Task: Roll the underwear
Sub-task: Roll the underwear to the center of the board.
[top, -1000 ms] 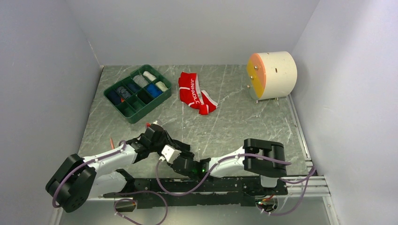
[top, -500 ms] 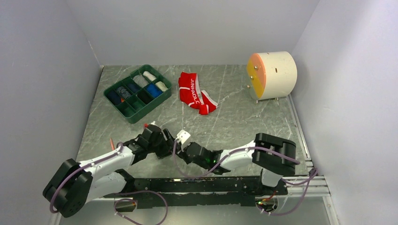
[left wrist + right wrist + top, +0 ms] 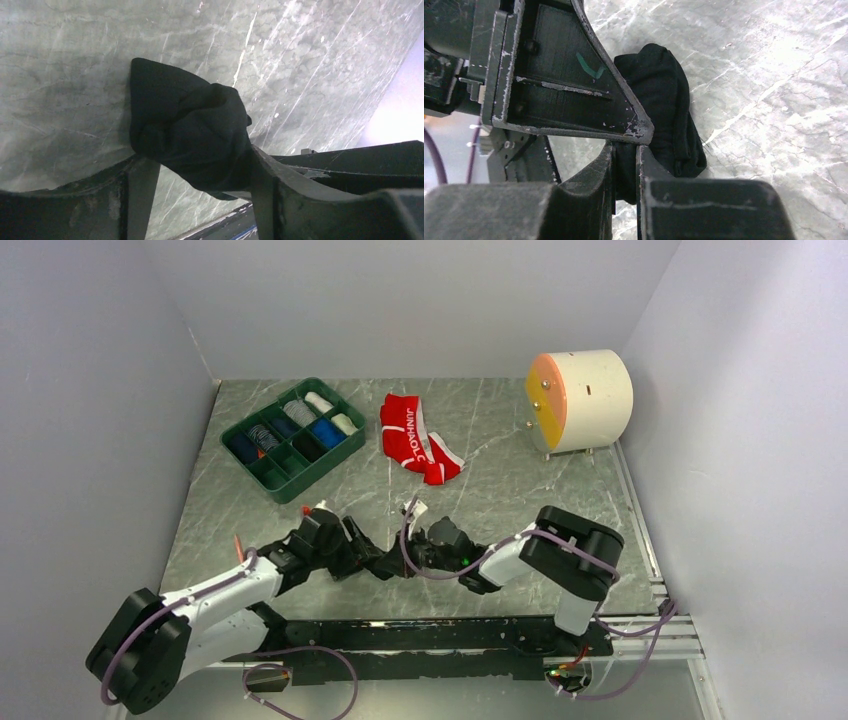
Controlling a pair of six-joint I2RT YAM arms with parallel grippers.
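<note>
The black underwear is a bunched bundle just above the marble table; it also shows in the right wrist view. My left gripper is closing on it, one finger on each side. My right gripper pinches a fold of the same bundle between nearly closed fingers, right against the left gripper's finger. In the top view the left gripper and right gripper meet tip to tip at the table's near middle, hiding the bundle. The red underwear, with its white lettered waistband, lies crumpled at the far middle.
A green divided tray holding several rolled items sits at the far left. A cream cylinder with an orange face stands at the far right. The black base rail runs along the near edge. Grey walls enclose three sides.
The right gripper has barely moved and is still beside the left gripper. The left gripper has shifted slightly farther out. The two now meet at the black bundle.
</note>
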